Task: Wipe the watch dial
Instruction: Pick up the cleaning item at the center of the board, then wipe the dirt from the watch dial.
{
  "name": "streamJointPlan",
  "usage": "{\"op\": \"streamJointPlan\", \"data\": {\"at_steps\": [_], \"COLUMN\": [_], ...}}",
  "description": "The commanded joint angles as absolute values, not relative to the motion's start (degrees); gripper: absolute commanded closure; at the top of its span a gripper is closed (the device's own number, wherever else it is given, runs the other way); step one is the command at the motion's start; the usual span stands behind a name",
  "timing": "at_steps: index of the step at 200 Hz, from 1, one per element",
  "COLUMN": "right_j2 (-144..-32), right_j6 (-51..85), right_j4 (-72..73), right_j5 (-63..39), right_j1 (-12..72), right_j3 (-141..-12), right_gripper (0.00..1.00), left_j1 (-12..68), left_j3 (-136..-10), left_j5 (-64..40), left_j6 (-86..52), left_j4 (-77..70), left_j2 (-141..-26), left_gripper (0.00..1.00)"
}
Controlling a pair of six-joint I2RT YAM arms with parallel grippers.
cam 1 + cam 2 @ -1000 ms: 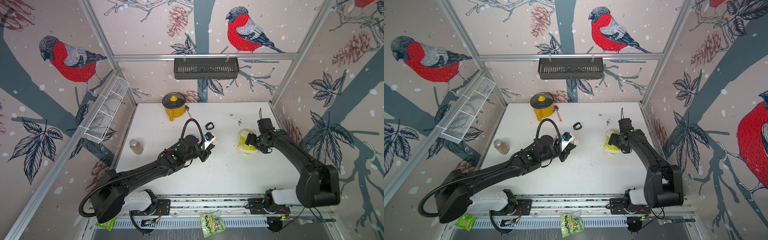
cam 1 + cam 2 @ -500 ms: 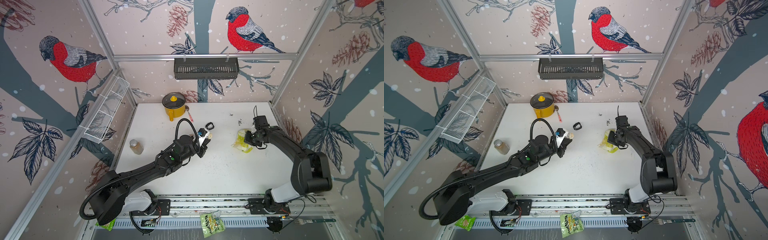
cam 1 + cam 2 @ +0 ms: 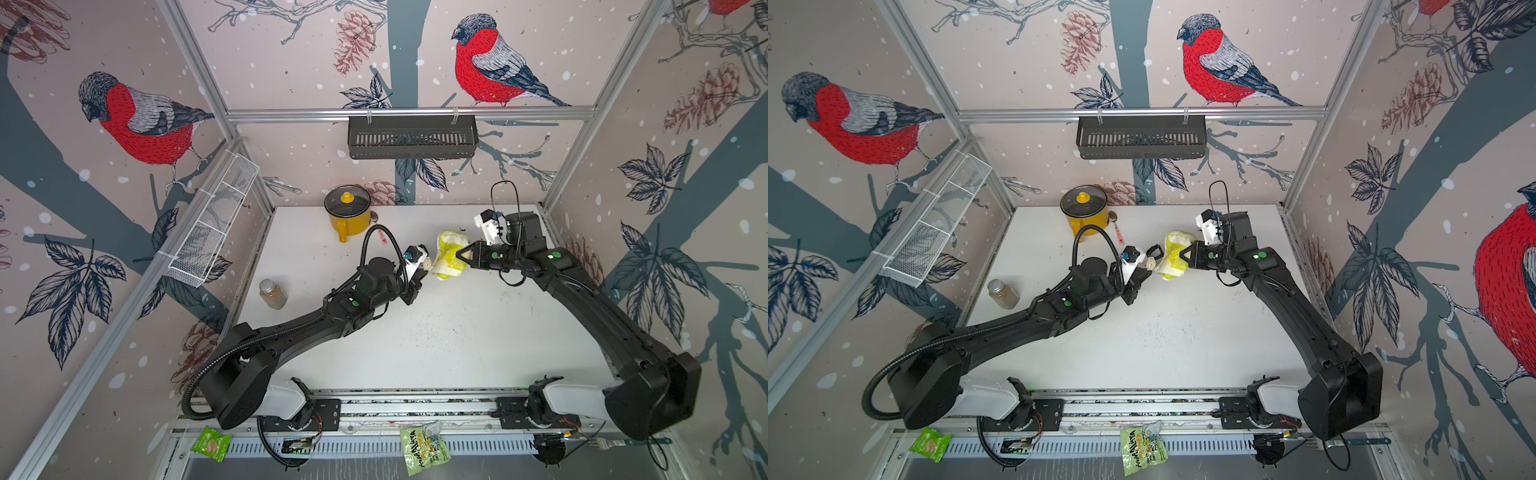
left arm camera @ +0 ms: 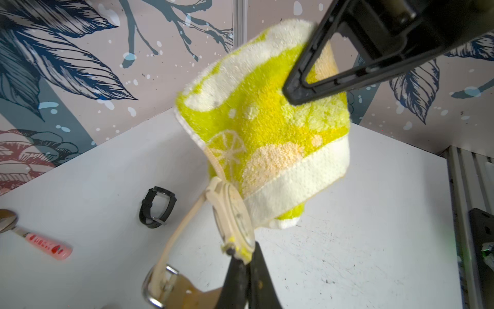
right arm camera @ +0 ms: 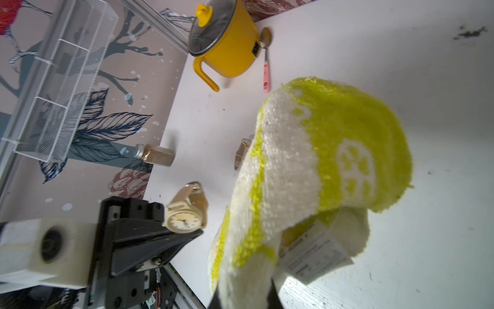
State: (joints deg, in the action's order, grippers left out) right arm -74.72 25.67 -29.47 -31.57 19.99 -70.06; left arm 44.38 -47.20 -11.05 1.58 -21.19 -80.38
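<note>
"HIMALAYA" on green snack packet

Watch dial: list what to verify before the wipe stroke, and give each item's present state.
1. Watch grip: the left gripper is shut on the beige watch: ok.
2. Cloth grip: the right gripper is shut on the cloth: ok.
3. Facing: the dial is turned toward the cloth and uncovered: ok.
4. Obstruction: the strap hangs clear of the dial: ok.
5. Contact between cloth and dial: cannot tell. The left wrist view shows the hem overlapping the watch, while the right wrist view shows a gap.
</note>
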Motion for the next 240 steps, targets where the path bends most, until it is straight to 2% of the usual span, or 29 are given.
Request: {"op": "streamJointPlan", "data": {"at_steps": [1,88,153,240], "right_j2": [-76.1,-75.4,-75.8,-76.5], "right_j6": [22.3,22.1,24.7,27.2], "right_j4": [-31.7,-35.3,-33.1,-29.8], "right_j5": [-34.6,-33.8,-30.4,-28.8], "right_j1": [21.0,26.6,31.9,32.3], "right_j3": [-73.4,-74.9,-72.9,-72.9], "right_gripper": [0.97,0.97,0.96,0.96], "left_j1": [44.3,44.3,44.3,44.9], "left_j3": [-49.7,-50.9,-51.9,-46.9], "left_j5": [-13.4,-8.0,-14.5,-21.0], "left_j6": [2.9,5.8,7.6,10.7], "left_j4": [-18.5,-17.5,-16.2,-18.8], "left_j2": [-81.5,-82.0,-81.6,-76.1], "left_gripper": [1.00,1.00,1.00,1.00]}}
